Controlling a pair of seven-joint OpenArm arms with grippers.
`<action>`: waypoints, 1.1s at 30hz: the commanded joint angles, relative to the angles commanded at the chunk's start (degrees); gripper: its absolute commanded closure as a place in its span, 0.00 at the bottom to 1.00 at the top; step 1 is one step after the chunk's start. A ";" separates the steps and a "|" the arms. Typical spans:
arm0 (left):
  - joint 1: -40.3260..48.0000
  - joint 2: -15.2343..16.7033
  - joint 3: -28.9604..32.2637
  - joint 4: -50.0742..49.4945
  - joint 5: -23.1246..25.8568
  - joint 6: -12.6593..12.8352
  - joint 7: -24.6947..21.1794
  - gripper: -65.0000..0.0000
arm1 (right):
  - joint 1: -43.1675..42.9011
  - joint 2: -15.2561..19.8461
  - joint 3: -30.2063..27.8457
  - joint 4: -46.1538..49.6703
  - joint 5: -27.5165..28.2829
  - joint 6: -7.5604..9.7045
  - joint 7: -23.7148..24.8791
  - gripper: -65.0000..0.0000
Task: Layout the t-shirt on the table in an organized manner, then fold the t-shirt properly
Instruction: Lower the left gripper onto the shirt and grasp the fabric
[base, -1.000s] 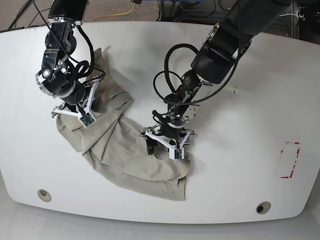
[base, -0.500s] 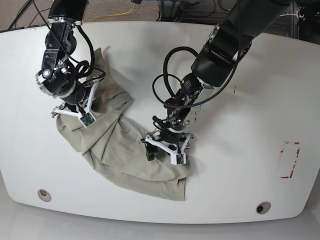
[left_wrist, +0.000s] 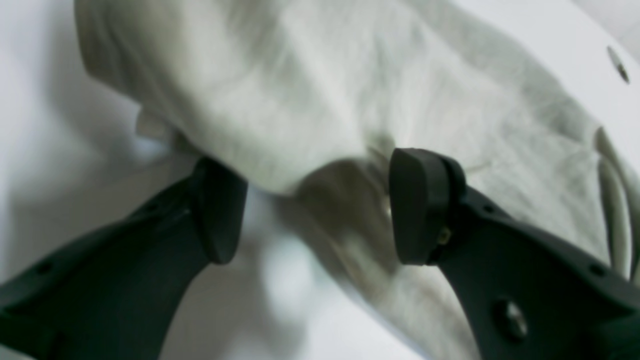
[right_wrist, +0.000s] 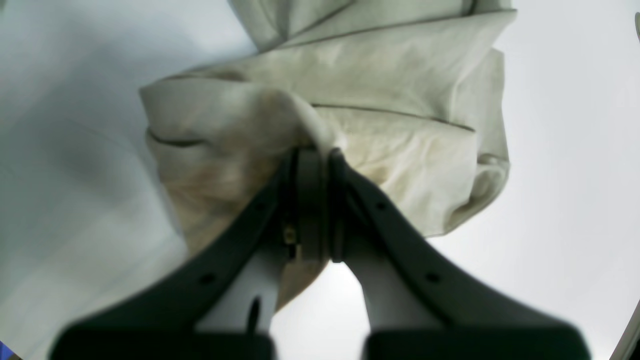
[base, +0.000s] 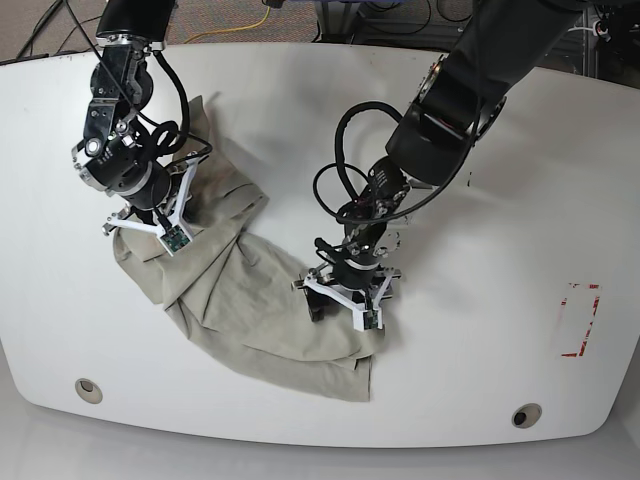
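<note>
Between the spread left gripper (left_wrist: 310, 205) lies the t-shirt (base: 240, 290) (right gripper (right_wrist: 312, 200) pinches its fold).

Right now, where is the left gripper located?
In the base view the left gripper is right of centre, over the right edge of the t-shirt, its jaws open astride a fold.

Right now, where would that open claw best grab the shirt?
Probably the raised edge fold of the shirt between the open left gripper fingers, coming from the bare table side. There the cloth lifts off the surface, so a finger can slip beneath. The right gripper already pinches another fold.
</note>
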 joint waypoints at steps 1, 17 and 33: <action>-0.53 0.00 0.00 -0.97 0.00 0.00 -0.09 0.35 | 0.00 -0.09 -0.09 0.00 0.00 0.00 0.00 0.99; -2.20 0.00 0.26 -4.66 -0.09 -0.79 -3.60 1.00 | 0.00 0.09 -0.09 0.00 0.00 0.00 0.00 0.99; 0.26 0.00 0.26 4.04 -2.20 -2.46 -3.60 0.99 | 0.18 0.26 -0.09 -0.09 0.00 0.00 0.00 0.99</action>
